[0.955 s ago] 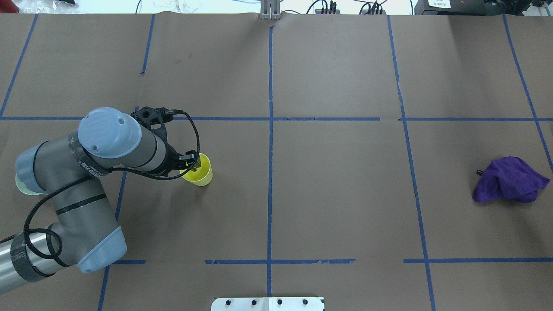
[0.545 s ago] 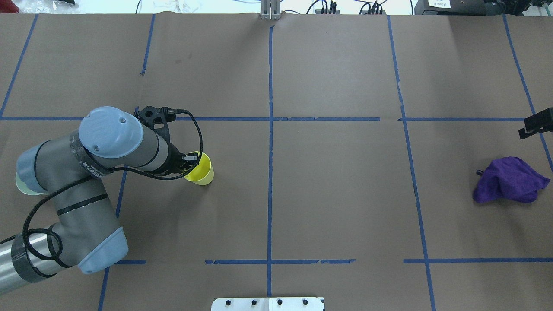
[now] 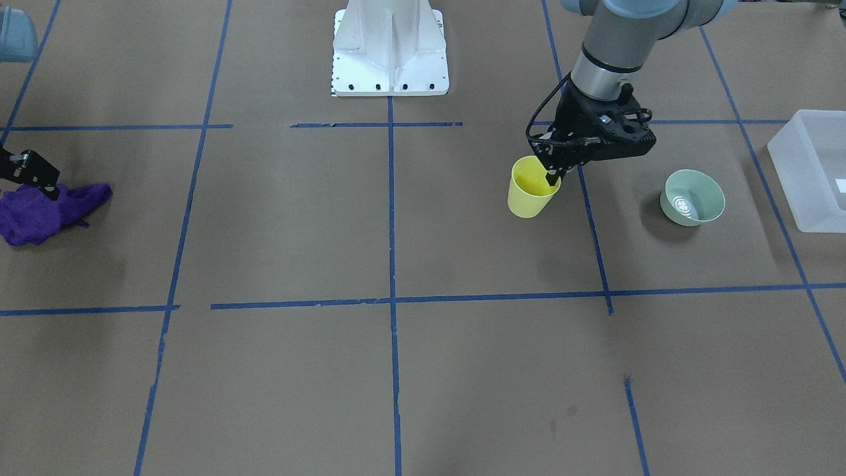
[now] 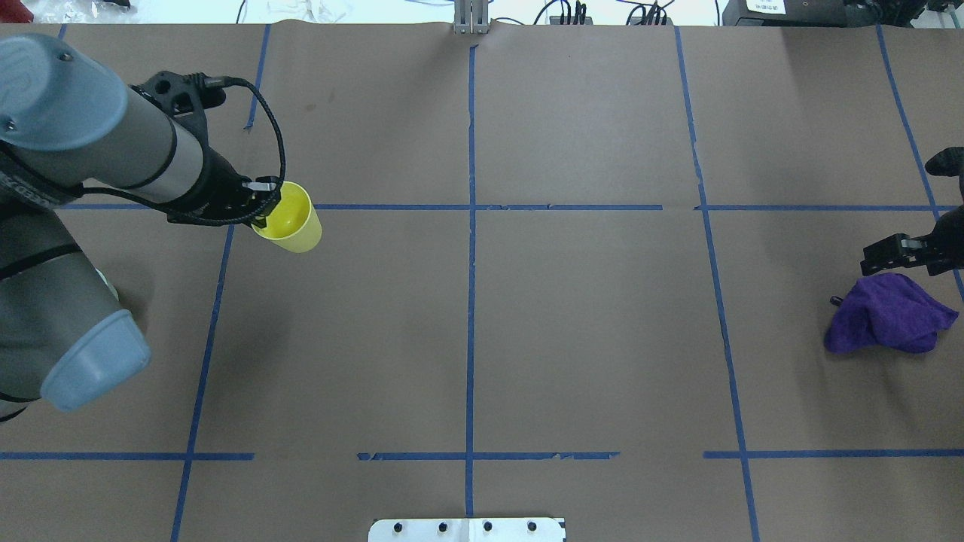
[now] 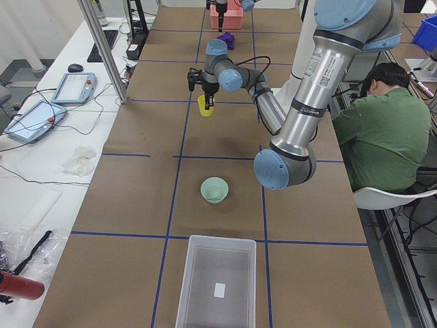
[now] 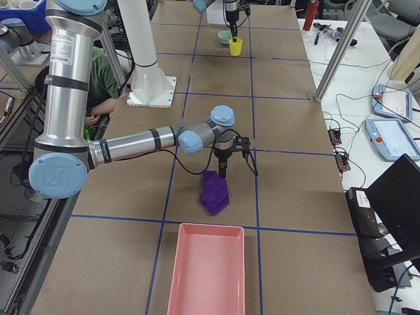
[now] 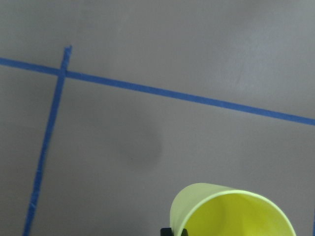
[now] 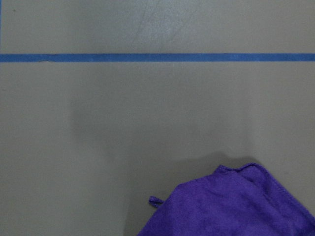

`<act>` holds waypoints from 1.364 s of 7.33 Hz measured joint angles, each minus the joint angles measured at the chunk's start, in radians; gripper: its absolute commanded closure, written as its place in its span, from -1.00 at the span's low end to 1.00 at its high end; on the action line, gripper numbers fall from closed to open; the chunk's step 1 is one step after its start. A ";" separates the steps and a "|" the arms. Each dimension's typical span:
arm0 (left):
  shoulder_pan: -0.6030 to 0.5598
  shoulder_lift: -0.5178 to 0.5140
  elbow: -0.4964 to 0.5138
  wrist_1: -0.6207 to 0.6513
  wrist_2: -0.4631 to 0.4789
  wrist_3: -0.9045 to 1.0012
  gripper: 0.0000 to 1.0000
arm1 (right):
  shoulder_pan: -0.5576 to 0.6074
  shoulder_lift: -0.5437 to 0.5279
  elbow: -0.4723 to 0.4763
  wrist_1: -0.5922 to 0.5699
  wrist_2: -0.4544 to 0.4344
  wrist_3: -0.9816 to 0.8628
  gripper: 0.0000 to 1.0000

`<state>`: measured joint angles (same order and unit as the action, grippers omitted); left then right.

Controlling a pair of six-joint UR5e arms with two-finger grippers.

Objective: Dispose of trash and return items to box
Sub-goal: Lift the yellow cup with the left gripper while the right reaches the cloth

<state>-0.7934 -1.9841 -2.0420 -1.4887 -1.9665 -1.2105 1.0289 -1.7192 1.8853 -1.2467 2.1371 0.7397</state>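
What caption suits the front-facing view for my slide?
Left gripper holds yellow cup by its rim, raised beside green bowl and frosted bin; right gripper hovers by purple cloth.

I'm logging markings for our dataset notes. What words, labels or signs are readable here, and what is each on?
No text can be quoted; nothing reads clearly.
Small white label on the frosted bin: too small to read.
Round white emblem inside the pale green bowl: a sign, no legible words.
Print along the left arm: blurred.
Yellow cup: no marking visible.
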 measured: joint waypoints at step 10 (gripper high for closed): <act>-0.718 0.035 0.293 0.132 -0.043 1.169 1.00 | -0.142 -0.079 0.033 0.013 -0.095 0.094 1.00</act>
<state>-1.5110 -1.9495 -1.7492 -1.3569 -2.0090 -0.0416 0.8872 -1.7980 1.9188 -1.2333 2.0422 0.8335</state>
